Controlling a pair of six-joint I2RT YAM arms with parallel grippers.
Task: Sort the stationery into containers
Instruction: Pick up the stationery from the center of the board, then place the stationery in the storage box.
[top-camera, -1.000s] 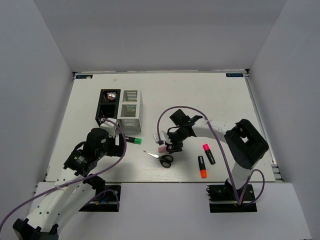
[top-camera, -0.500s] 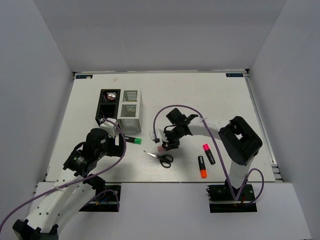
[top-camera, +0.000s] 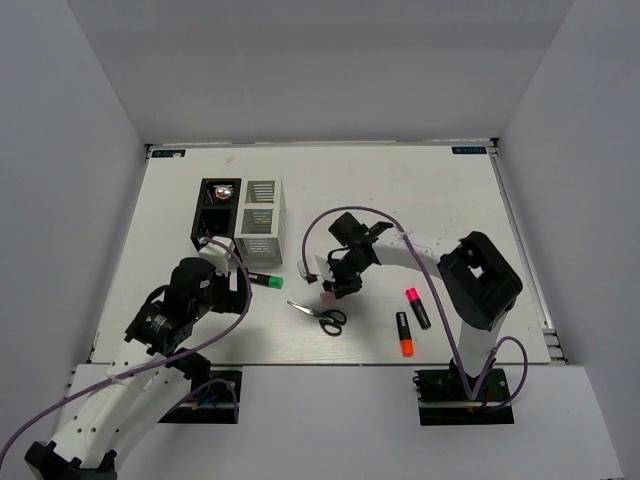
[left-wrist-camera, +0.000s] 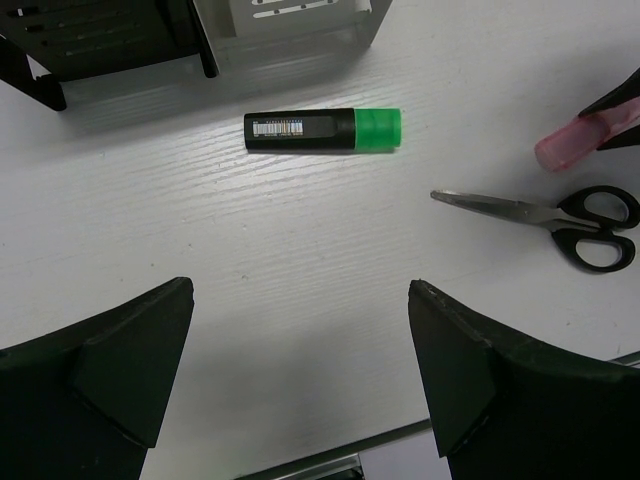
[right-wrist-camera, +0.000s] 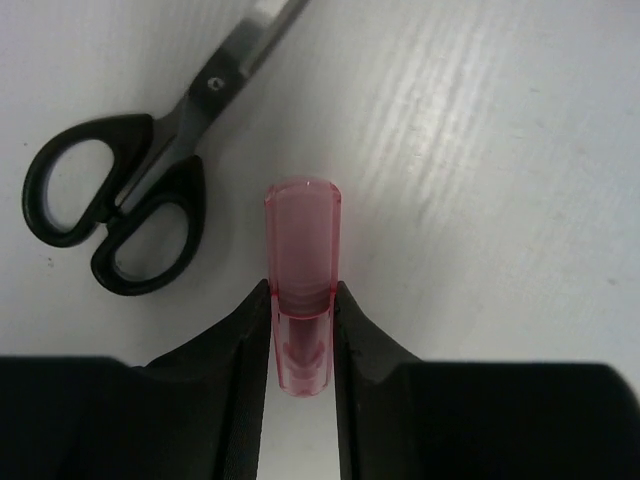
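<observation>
One capsule (right-wrist-camera: 300, 250) is clamped in the right gripper (right-wrist-camera: 300, 300), beside the scissors (top-camera: 322, 315) by the near edge, and has been drawn slightly to the right; the left gripper (left-wrist-camera: 298, 300) is held wide, empty.

This is presenting as a robotics lab test cell. Plain white panels (top-camera: 320, 70) are enclosing a white bench (top-camera: 400, 190), while the left arm (top-camera: 170, 310) and right arm (top-camera: 480, 280) are sitting bolted at its near edge, trailing purple cables (top-camera: 345, 210).
</observation>
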